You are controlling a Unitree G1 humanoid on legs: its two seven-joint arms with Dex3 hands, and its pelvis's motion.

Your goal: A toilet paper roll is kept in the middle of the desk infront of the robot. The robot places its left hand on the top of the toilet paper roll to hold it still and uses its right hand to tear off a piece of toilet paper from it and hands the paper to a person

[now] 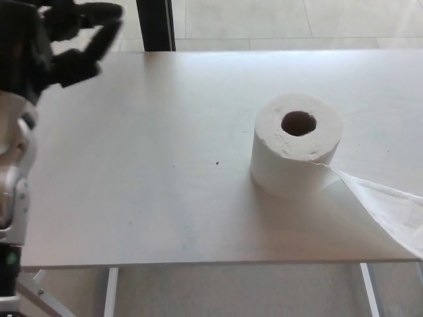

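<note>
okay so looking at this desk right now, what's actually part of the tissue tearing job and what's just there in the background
Part of the job:
- toilet paper roll, upright on the desk
- loose paper tail trailing off the roll toward the desk's right edge
- left hand, raised at the far left, holding nothing

Just there:
- dark post beyond the desk
- tiled floor

Roll (297,154) upright on tabletop (145,185), right of centre. Loose sheet (386,214) trailing from roll toward right front edge, overhanging it. Left robot hand (56,43) over far left corner, well apart from roll.
</note>
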